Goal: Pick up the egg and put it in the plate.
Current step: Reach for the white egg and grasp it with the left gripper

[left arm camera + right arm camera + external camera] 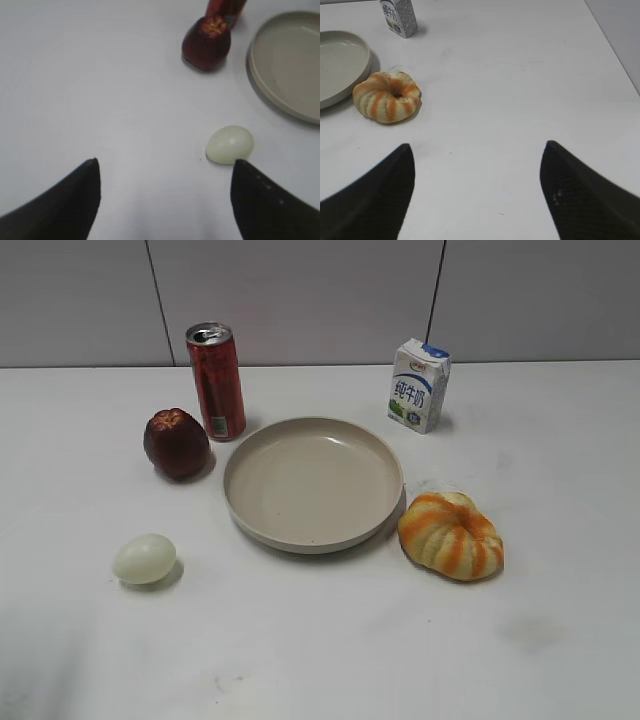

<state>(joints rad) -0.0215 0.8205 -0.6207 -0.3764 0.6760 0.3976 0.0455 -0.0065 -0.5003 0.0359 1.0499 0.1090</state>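
Note:
The pale greenish-white egg (145,558) lies on the white table, front left of the large beige plate (250,455). In the left wrist view the egg (230,144) lies just beyond the right fingertip of my left gripper (165,162), which is open and empty above the table; the plate's rim (255,75) shows at the right edge. My right gripper (476,147) is open and empty over bare table, with the plate's edge (362,65) at far left. Neither gripper shows in the exterior view.
A dark red apple (176,443) and a red can (216,380) stand left of the plate. A milk carton (418,385) stands behind it on the right. An orange-and-white ribbed pumpkin-like thing (451,535) lies to the plate's right. A wall runs behind the table.

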